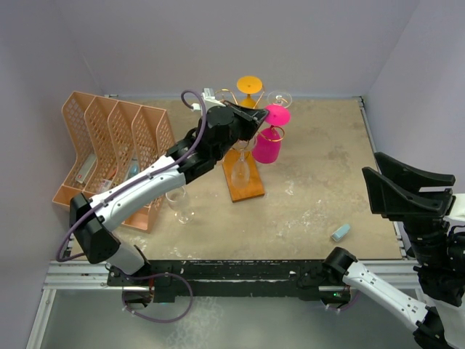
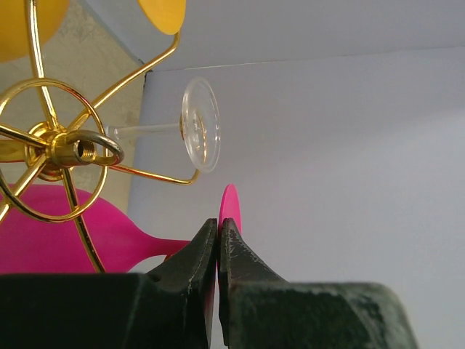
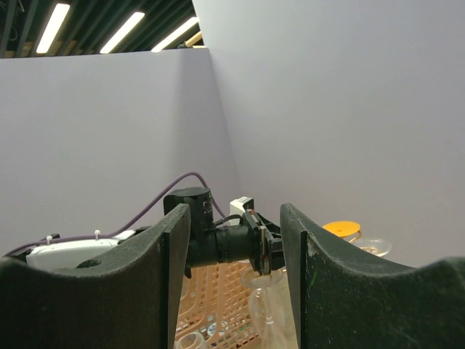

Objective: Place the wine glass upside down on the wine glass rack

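Note:
The pink wine glass [image 1: 267, 145] hangs upside down beside the wine glass rack [image 1: 245, 183], a gold wire stand on a wooden base. My left gripper [image 1: 259, 121] is shut on the rim of the glass's pink foot [image 2: 231, 203]. In the left wrist view, the pink bowl [image 2: 58, 240] lies behind the rack's gold spokes [image 2: 65, 149]. I cannot tell whether the stem rests in an arm of the rack. My right gripper [image 1: 373, 169] is held open and empty over the table's right edge, well away from the rack; the right wrist view shows the right gripper [image 3: 234, 214] facing the left arm.
On the rack hang an orange glass [image 1: 249, 83], a clear glass [image 1: 279, 98] and another clear glass [image 1: 240, 166]. A peach lattice organiser [image 1: 109, 145] stands at the left. In front of it stands a clear glass [image 1: 179, 205]. A small blue-grey object [image 1: 340, 232] lies near the front right.

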Motion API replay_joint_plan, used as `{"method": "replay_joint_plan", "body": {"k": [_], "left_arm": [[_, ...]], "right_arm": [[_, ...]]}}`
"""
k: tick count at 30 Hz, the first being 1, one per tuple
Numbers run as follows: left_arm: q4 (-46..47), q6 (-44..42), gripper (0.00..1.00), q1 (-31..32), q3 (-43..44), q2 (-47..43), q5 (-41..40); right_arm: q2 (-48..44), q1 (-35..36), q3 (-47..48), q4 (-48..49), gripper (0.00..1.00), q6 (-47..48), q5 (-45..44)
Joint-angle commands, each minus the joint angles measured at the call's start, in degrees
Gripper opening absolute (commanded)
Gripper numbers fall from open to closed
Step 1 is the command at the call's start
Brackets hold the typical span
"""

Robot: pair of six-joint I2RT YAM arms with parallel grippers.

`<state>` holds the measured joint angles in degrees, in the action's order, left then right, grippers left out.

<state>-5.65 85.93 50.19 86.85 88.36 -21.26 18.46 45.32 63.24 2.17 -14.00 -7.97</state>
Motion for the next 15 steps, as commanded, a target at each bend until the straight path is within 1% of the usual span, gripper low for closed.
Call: {"method": "replay_joint_plan", "body": {"k": [1,7,15], "left_arm": [[2.5,-1.3,0.00,-0.4,-1.1,-4.2,-0.1],[2.1,-2.2,0.00,-0.5,-2.2,-5.6,0.8],[0.7,-4.4,0.00,-0.4,-2.4,-6.6,4.2]], "right_arm": [[-0.6,0.1,0.1,1.8,0.55,-0.7,-0.4],[-0.5,0.2,-0.1,2.0,0.55,-0.8,-0.4],[-0.5,0.1,-0.2,1.9,0.55,-0.8,-0.9]]}}
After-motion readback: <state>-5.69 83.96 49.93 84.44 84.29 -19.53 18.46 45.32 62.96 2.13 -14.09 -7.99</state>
